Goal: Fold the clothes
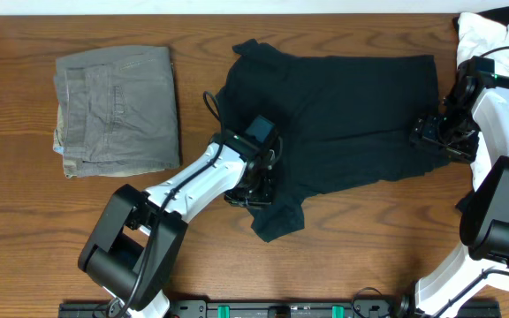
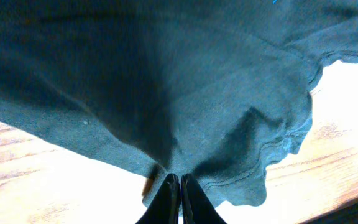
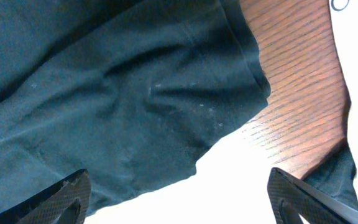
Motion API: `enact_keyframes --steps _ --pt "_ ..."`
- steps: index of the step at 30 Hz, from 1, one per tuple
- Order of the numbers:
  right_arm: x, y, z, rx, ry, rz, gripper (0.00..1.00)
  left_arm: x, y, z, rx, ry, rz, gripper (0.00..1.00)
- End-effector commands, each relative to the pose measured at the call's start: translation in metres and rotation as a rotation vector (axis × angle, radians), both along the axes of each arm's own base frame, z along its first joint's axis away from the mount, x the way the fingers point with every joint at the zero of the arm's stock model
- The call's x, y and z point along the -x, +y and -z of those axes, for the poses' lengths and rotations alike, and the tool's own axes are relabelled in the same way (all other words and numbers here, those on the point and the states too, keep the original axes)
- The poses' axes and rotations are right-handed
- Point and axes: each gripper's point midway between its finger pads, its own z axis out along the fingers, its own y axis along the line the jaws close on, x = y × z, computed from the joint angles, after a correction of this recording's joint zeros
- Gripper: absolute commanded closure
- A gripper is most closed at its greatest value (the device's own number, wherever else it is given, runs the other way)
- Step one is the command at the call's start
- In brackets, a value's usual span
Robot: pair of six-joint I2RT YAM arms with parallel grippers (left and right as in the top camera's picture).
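the dark shirt (image 1: 343,115) lies spread on the table (image 1: 25,221), beside folded khaki trousers (image 1: 117,110). the left gripper (image 2: 175,182) pinches its lower edge; the right gripper (image 3: 179,196) hangs spread wide over its right corner.

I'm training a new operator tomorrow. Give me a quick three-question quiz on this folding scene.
1. True or false: the khaki trousers already lie folded.
2. Which gripper is open? A) left gripper B) right gripper C) both
3. Fill in: the left gripper is shut on the ____.

Key: 1 true. 2 B. 3 dark shirt.
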Motion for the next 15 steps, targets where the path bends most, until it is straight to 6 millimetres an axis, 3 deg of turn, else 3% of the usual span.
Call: enact_keyframes --steps 1,10,15 --pt "0.001 0.003 0.0 -0.004 0.001 -0.02 0.11 0.011 0.007 0.009 -0.019 0.039 -0.018 0.94" --pt "0.003 0.004 0.0 -0.007 0.009 -0.044 0.09 0.013 0.026 0.022 -0.054 0.06 -0.074 0.94" --pt "0.003 0.004 0.0 -0.007 0.012 -0.043 0.09 0.012 0.047 0.029 -0.085 0.088 -0.132 0.94"
